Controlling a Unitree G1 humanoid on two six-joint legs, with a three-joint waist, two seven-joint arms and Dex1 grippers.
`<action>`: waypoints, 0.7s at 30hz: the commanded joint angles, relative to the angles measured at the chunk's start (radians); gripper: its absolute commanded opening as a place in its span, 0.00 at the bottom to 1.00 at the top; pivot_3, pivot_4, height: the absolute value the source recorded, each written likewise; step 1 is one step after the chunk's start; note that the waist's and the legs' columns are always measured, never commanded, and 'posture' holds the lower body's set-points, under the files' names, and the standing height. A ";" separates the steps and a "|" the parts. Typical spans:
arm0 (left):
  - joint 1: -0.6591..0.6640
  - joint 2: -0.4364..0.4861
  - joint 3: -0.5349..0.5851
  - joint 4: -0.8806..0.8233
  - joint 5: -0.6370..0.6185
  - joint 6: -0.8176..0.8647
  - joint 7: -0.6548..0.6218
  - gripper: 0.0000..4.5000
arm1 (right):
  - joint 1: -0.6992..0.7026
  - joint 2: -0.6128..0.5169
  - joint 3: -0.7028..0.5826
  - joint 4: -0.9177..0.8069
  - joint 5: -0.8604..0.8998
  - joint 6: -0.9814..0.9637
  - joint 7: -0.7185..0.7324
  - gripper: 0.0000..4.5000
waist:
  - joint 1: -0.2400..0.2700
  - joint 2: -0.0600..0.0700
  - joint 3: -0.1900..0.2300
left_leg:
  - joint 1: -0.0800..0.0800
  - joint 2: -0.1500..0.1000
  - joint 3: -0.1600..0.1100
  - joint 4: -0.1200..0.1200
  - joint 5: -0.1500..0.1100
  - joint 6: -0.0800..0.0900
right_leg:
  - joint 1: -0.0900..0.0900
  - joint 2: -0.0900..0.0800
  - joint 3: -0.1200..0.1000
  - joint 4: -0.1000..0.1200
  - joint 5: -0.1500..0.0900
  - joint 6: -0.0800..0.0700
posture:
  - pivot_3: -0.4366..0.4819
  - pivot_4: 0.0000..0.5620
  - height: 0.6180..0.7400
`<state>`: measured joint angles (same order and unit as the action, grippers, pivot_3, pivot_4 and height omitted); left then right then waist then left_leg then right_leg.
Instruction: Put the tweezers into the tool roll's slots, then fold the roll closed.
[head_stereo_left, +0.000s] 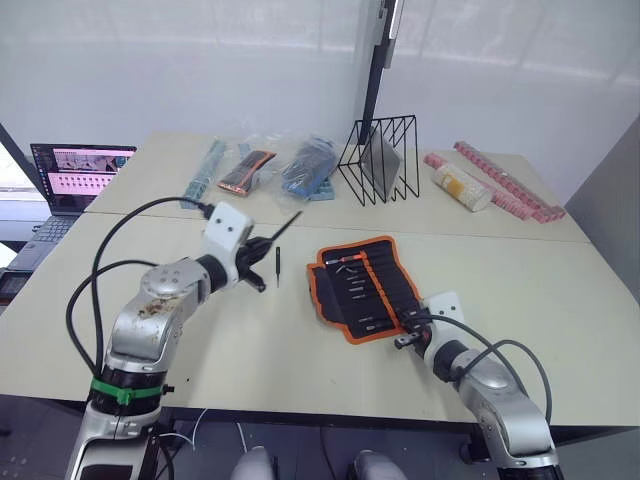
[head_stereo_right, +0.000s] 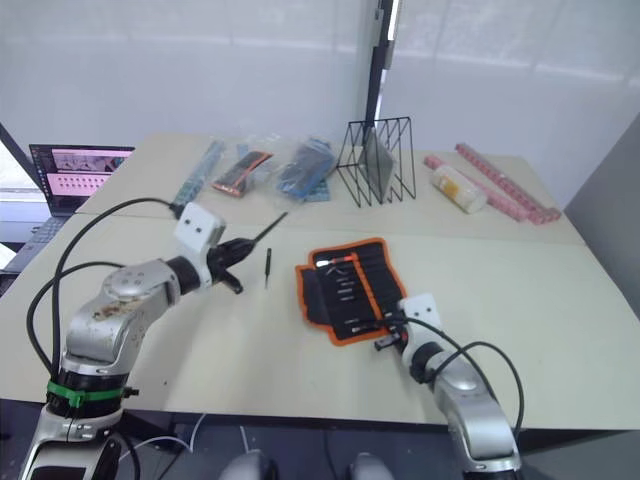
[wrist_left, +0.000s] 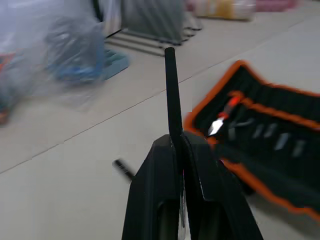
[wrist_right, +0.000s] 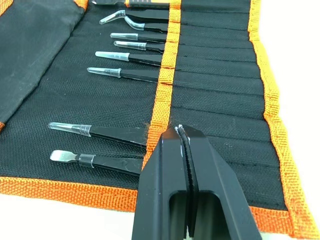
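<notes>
Your left claw was squeezed tight on one of the tweezers; the thin black tool stuck out past the fingertips, up off the bench; the claw hung over the left half of the bench, near the middle, with the tool tip pointing toward the far edge. A small black tool lay flat on the bench just beside that claw, apart from the roll. The tool roll lay open and flat, nearer the front edge, right of the middle; its orange trim ran all the way around. Several tools sat tucked in the slots, clear-capped tips poking out in a row. Your right claw was pinched shut with nothing in it; its tip sat over the roll's orange middle band, at the roll's front end.
</notes>
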<state>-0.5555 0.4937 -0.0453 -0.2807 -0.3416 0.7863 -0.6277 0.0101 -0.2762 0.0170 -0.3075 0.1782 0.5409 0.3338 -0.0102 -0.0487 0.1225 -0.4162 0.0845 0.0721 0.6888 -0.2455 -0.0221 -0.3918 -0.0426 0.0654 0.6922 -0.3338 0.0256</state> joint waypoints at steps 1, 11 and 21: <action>-0.075 -0.022 -0.098 -0.001 -0.032 0.033 -0.072 0.01 | 0.059 0.015 0.047 0.057 -0.009 0.037 -0.002 0.00 | 0.000 0.000 0.000 | 0.000 0.000 0.000 -0.001 0.000 0.000 | 0.001 0.000 0.000 -0.001 0.000 0.000 | 0.48 0.27 0.57; -0.136 0.084 -0.394 0.075 0.095 0.143 -0.173 0.01 | 0.115 0.042 0.051 0.015 -0.014 0.025 -0.033 0.00 | -0.007 0.001 0.000 | 0.002 0.000 -0.004 -0.009 0.000 0.000 | 0.001 0.005 0.003 -0.007 0.000 -0.001 | 0.48 0.27 0.57; -0.183 0.114 -0.474 0.072 0.125 0.167 -0.247 0.01 | 0.140 0.059 0.060 0.002 -0.024 0.003 -0.060 0.00 | -0.003 0.001 0.000 | 0.001 -0.001 -0.004 -0.009 0.000 0.000 | 0.002 0.005 0.003 -0.010 0.000 -0.001 | 0.48 0.27 0.57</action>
<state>-0.7139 0.6086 -0.5056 -0.1885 -0.2320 0.9614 -0.8576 0.1021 -0.2196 0.0321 -0.3731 0.1683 0.5007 0.2739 -0.0130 -0.0478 0.1228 -0.4150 0.0839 0.0676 0.6794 -0.2454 -0.0219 -0.3894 -0.0380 0.0680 0.6824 -0.3343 0.0250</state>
